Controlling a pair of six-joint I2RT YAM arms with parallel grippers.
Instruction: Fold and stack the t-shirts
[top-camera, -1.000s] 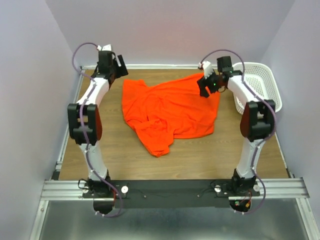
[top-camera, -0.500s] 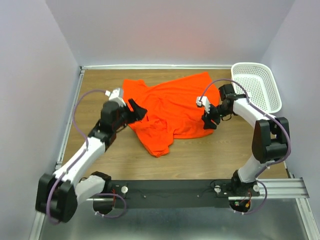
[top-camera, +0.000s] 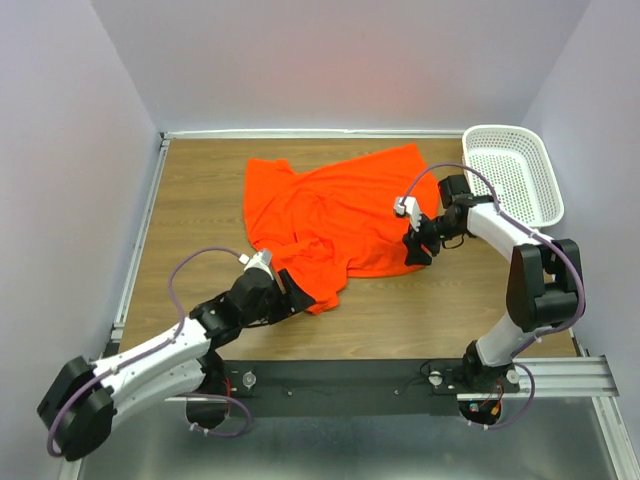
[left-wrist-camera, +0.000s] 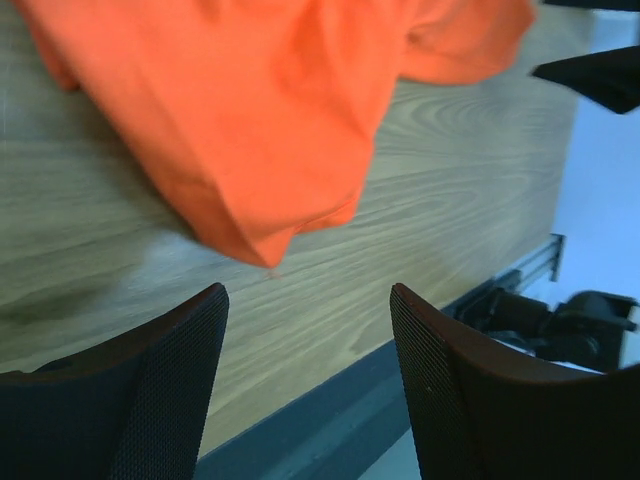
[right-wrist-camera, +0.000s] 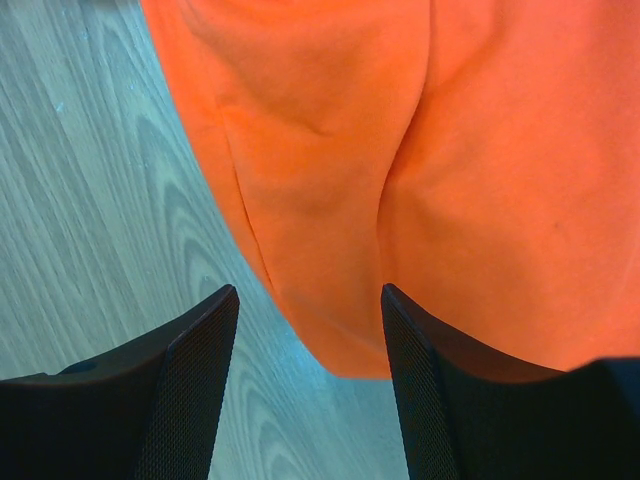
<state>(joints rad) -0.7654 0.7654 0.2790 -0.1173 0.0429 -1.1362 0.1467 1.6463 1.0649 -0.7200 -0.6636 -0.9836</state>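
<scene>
Grasping step, I judge. Left jaws apart, orange-red t-shirt (top-camera: 340, 215) corner just ahead; right jaws apart, hem corner between them. Next I must lower, clamp.

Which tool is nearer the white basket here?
Right. The right tool is at the t-shirt's right edge, a short way from the basket. The left tool is at the shirt's near tip, much farther away.

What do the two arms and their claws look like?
Both the left arm and the right arm have white links, black joints and a looping lilac cable. The left claw and right claw each have two broad black mesh-textured fingers.
</scene>
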